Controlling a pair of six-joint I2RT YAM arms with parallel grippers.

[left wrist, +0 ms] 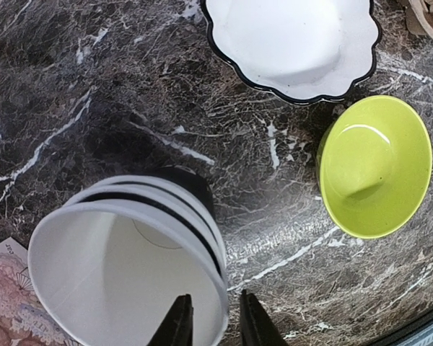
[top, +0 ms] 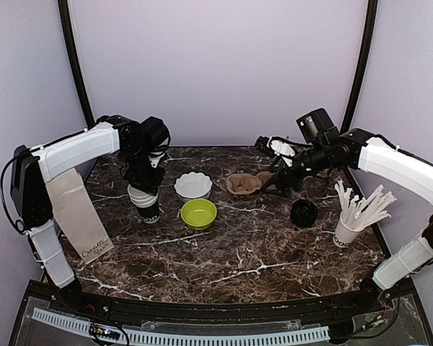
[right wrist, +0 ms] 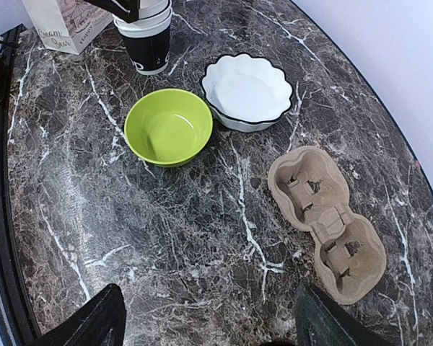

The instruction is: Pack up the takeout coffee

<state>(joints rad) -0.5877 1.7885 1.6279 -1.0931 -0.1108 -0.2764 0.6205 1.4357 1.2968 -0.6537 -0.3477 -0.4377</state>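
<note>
White-rimmed cup (left wrist: 108,267) — left hand (left wrist: 214,301) narrowly astride

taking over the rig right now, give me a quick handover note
Left pincer: straddles the top rim of the stack of black cups; cannot tell if it grips yet.
Right pincer: open, empty, above the table near the cardboard carrier.
Things: no lidded coffee in view; what looks like a black lid lies beside the white cup of sticks; paper bag at the left edge.
Done: nothing packed.
Left: probably free one cup, lid it, pack it.
</note>
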